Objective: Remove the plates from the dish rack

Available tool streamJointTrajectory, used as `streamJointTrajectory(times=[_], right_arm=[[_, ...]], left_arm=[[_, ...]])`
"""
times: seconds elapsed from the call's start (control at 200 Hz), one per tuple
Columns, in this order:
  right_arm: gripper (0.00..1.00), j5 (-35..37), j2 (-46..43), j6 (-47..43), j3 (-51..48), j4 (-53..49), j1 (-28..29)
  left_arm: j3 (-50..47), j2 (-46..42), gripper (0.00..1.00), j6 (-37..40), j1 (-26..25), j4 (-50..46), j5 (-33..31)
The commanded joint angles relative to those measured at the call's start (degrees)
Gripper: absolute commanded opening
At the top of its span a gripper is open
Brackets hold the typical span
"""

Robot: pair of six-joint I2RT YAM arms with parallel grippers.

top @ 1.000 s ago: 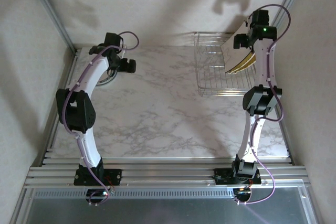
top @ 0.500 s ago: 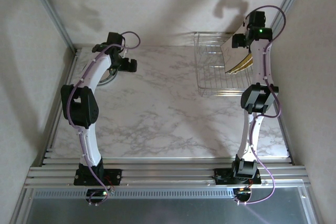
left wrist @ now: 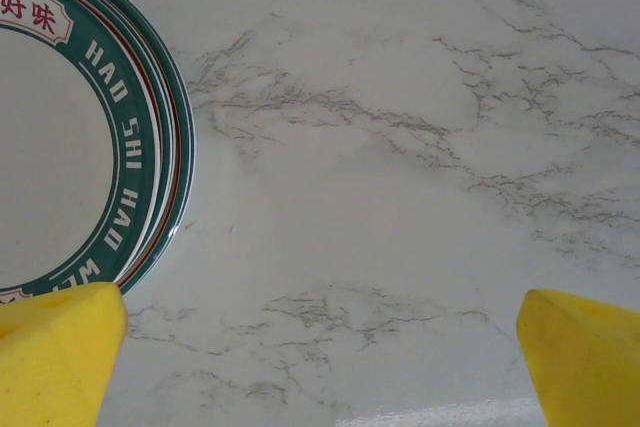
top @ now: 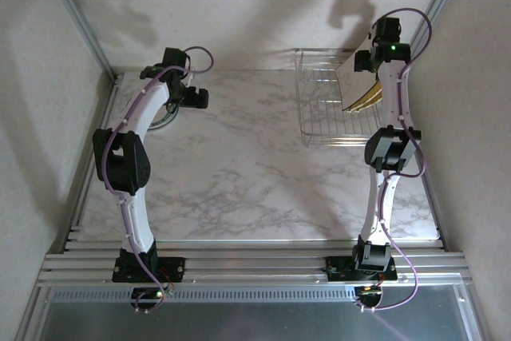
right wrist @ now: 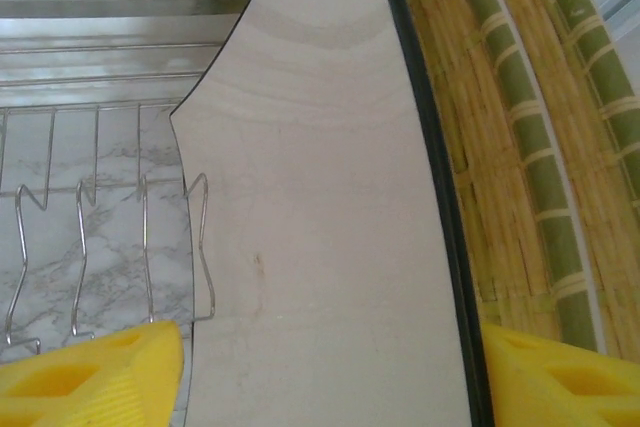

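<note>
The wire dish rack [top: 319, 113] stands at the back right of the marble table. A white square plate [right wrist: 320, 197] with a dark edge leans in it, and yellow grid-patterned plates [right wrist: 510, 147] lean just behind. My right gripper [top: 369, 60] is over the rack. In the right wrist view its jaws [right wrist: 330, 377] are open, and its yellow fingers straddle the white plate. Whether they touch the plate I cannot tell. Round white plates with green lettered rims [left wrist: 60, 147] lie stacked on the table at the far left. My left gripper [left wrist: 320, 367] hovers open beside them, holding nothing.
Upright wire dividers [right wrist: 200, 247] of the rack stand just left of the white plate. Bare marble table [top: 239, 165] lies between the round-plate stack [top: 164, 121] and the rack. Walls close in at the back and both sides.
The right gripper's fingers have drawn closer together around the white plate, and the arm has straightened a little. The left arm's elbow shifted slightly a second ago, then stayed still.
</note>
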Motion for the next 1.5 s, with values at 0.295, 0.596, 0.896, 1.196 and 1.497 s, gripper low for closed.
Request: streamJointTrajectory(times=[0.295, 0.596, 0.896, 1.196, 1.497], right_arm=[[0.59, -0.09, 3.2, 2.79, 2.19, 1.44, 1.81], [0.42, -0.42, 3.5, 3.37, 2.32, 1.47, 1.9], [0.32, -0.75, 4.07, 3.94, 2.2, 1.21, 2.08], [0.23, 0.28, 3.71, 4.09, 2.13, 1.32, 2.26], [0.14, 1.59, 1.5, 4.31, 1.01, 3.55, 2.42]], left_arm=[[2.46, 1.37, 1.0, 0.93, 0.3, -2.03, -1.04], [2.88, 1.49, 1.0, 0.84, 0.32, -2.01, -1.16], [2.72, 1.28, 1.0, 0.83, 0.19, -2.07, -1.56], [2.22, 1.07, 1.0, 0.7, 0.18, -1.91, -1.69], [2.02, 0.75, 1.0, 0.57, -0.06, -1.88, -1.69]])
